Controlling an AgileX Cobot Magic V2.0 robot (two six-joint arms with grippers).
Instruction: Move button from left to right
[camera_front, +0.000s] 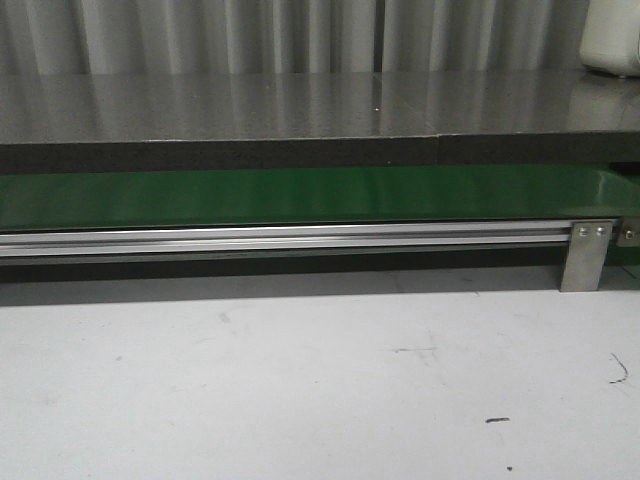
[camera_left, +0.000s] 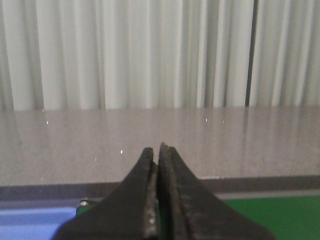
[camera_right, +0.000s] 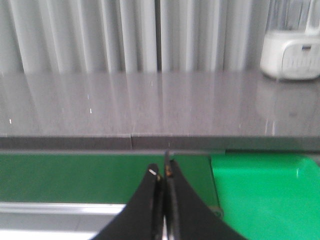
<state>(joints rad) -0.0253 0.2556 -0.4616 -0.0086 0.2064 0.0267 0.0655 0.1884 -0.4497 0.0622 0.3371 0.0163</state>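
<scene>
No button in sight yet, both the left gripper (camera_left: 159, 150) and right gripper (camera_right: 165, 172) are clenched empty, so I'd open the left one before reaching.

Three low cameras, all facing forward

Front view looked across the white table (camera_front: 300, 380); both wrist views sat closer, sharing the green belt (camera_right: 75, 177) and grey counter (camera_left: 160, 140).

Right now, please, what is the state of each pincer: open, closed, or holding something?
Left pincer: closed, holding nothing.
Right pincer: closed, holding nothing.
</scene>
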